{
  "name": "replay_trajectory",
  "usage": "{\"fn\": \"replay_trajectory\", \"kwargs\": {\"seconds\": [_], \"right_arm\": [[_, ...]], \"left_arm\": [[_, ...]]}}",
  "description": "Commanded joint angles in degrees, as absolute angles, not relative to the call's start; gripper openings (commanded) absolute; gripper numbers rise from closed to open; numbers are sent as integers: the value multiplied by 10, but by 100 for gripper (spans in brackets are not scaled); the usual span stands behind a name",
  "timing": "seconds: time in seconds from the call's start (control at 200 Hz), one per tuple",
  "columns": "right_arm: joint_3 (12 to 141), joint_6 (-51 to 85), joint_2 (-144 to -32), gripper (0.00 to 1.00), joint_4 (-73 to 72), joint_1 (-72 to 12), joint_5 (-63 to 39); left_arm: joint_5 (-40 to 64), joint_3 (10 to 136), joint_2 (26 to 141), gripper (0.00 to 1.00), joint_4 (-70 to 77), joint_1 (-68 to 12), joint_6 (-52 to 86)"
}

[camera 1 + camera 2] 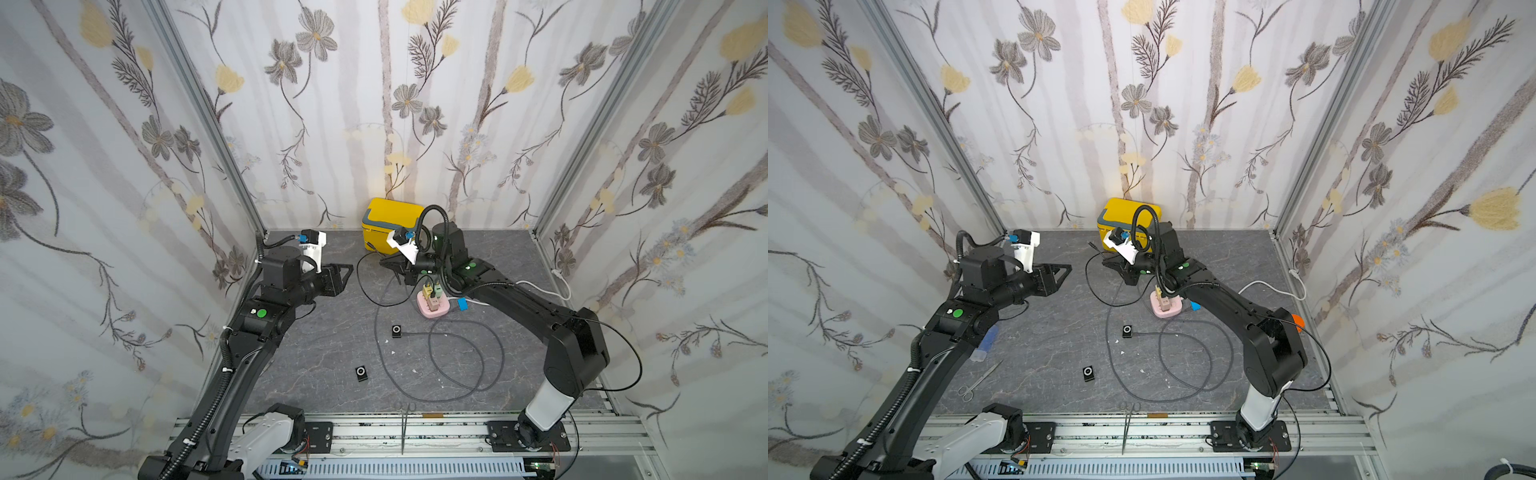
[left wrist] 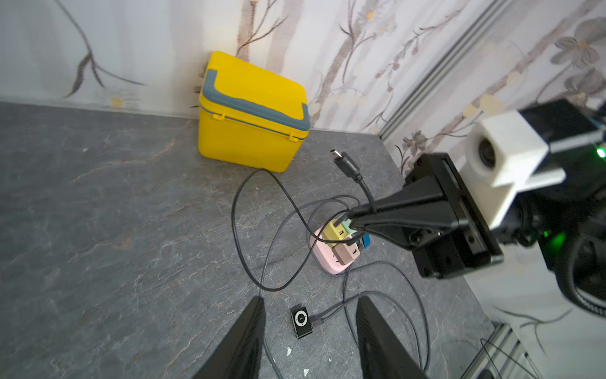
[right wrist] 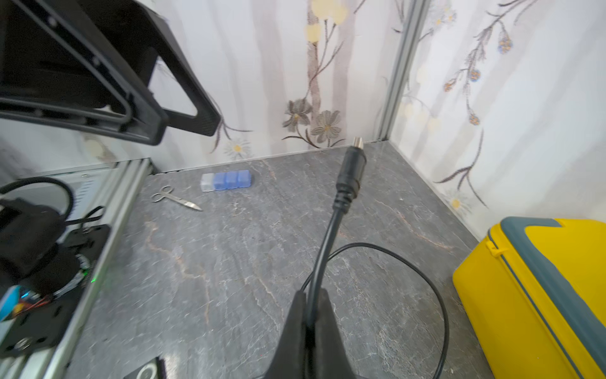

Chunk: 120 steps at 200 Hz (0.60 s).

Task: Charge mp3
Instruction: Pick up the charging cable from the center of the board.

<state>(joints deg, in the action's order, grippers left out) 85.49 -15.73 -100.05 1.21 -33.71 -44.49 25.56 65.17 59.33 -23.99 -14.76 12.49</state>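
Two small black mp3 players lie on the grey table. One mp3 player (image 1: 396,331) (image 1: 1127,331) (image 2: 301,320) has a grey cable (image 1: 457,365) plugged into it. The other mp3 player (image 1: 361,372) (image 1: 1088,373) lies nearer the front with no cable. My right gripper (image 1: 384,262) (image 3: 311,293) is shut on a black cable above the table by the pink power strip (image 1: 433,309). The cable's plug (image 2: 344,162) (image 3: 352,164) sticks out free beyond the jaws. My left gripper (image 1: 349,270) (image 2: 310,299) hovers open and empty at the back left.
A yellow box (image 1: 386,224) stands against the back wall behind the right gripper. Scissors (image 1: 980,380) and a blue pill box (image 1: 988,340) lie beside the left arm. Loose cable loops cover the table's middle right. Forceps (image 1: 405,428) rest on the front rail.
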Motion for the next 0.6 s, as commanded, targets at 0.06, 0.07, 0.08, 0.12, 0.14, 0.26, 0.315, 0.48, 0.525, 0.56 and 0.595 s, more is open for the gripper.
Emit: {"fn": "replay_trajectory", "kwargs": {"seconds": [0.06, 0.07, 0.08, 0.12, 0.14, 0.26, 0.315, 0.48, 0.525, 0.56, 0.595], "right_arm": [[941, -250, -1020, 0, 207, -305, -629], [942, -255, -1019, 0, 217, -304, -631], [945, -259, -1019, 0, 224, -303, -634], [947, -267, -1017, 0, 240, -298, -649], [947, -269, -1016, 0, 246, -295, -658], [952, -288, -1006, 0, 288, -285, -703], [959, -306, -1001, 0, 318, -285, -701], [967, -360, -982, 0, 399, -286, -697], [967, -370, -977, 0, 413, -288, -696], [967, -378, -975, 0, 423, -289, -695], [967, -384, -973, 0, 432, -291, -692]], "left_arm": [[327, 691, 611, 46, -241, -147, -30], [329, 694, 611, 46, -243, -146, -36], [332, 696, 612, 46, -247, -145, -44], [344, 705, 614, 46, -259, -146, -75], [349, 708, 614, 46, -263, -146, -88], [346, 713, 614, 45, -257, -146, -154], [354, 723, 624, 45, -260, -146, -176], [387, 767, 664, 43, -295, -146, -240], [401, 772, 671, 42, -295, -146, -254], [413, 775, 676, 40, -295, -146, -264], [423, 779, 681, 39, -295, -146, -272]]}}
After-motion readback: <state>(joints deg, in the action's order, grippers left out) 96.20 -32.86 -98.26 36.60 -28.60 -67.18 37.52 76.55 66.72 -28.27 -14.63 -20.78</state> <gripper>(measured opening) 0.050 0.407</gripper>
